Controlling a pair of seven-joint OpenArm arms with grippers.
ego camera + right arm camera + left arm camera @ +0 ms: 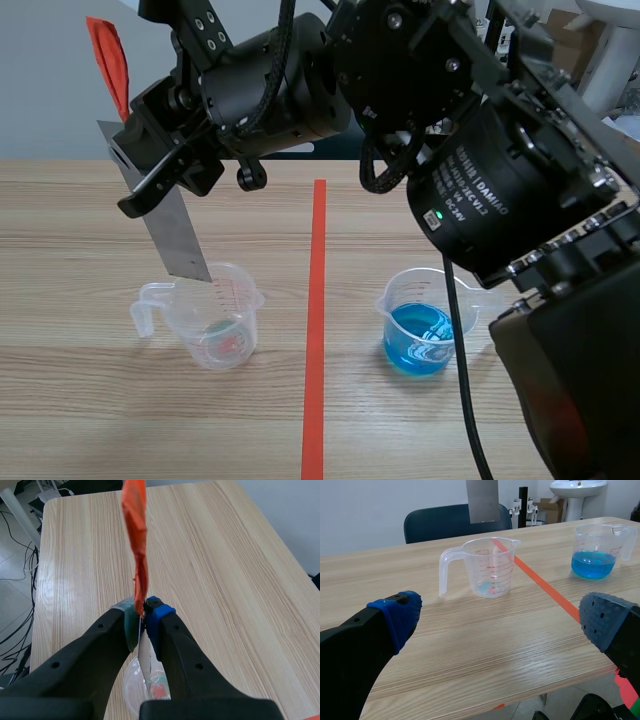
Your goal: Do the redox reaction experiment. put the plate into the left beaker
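One metal plate pinched in R jaws, hanging below them over L beaker, L jaws spread, beaker ahead

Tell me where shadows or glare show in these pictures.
Scene view: faint shadows under the left beaker and the blue-liquid beaker; metal plate matt. Left wrist view: weak shadow at that beaker's foot. Right wrist view: pale glare on the table near its left edge.

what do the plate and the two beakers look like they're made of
plate: thin flat grey sheet with a dull sheen, probably metal. left beaker: see-through, with a moulded handle and spout and a printed red scale, so likely clear plastic, though glass can't be ruled out. right beaker: same clear look, holding blue liquid, probably plastic too.
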